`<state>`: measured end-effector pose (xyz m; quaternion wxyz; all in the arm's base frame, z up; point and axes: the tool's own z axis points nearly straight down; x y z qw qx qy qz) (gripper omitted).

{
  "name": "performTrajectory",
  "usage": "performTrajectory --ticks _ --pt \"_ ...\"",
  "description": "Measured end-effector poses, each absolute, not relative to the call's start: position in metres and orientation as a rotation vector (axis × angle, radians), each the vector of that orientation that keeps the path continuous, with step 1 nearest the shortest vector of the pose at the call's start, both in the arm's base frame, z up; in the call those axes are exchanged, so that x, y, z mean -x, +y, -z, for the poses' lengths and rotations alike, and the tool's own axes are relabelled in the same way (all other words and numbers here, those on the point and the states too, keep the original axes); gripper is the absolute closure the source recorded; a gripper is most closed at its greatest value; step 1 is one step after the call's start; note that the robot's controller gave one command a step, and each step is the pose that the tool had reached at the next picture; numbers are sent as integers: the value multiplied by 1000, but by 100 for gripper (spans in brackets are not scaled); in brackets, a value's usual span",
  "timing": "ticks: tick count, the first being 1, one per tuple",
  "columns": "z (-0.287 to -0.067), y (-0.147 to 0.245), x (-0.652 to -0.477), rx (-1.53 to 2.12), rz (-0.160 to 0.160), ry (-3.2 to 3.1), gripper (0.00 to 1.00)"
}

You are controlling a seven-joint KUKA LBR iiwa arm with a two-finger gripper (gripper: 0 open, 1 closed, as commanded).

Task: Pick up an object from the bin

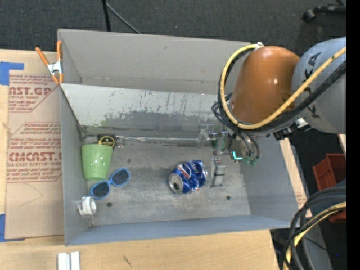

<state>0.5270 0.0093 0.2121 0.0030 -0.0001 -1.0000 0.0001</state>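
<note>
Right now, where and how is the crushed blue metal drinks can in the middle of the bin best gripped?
The crushed blue metal drinks can lies on its side, round end toward the lower left. Probably grip across its dented middle from straight above, where its narrow width is easiest to span. The hand sits just to its right.

- My orange wrist cover (264,83) hides the bin's (140,55) back right corner.
- White thing (87,207) by the blue sunglasses (111,183): too small to name.
</note>
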Motion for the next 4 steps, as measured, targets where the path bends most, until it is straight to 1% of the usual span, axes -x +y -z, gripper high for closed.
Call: performTrajectory --ticks 1,2,3,4 --pt "-95 -6 -536 -157 0 -3132 0" --pt "-100 -5 -538 -156 0 -3139 100" --pt "-285 -15 -538 -96 -2 -3152 100" --pt "-280 -15 -536 -96 0 -3144 100"
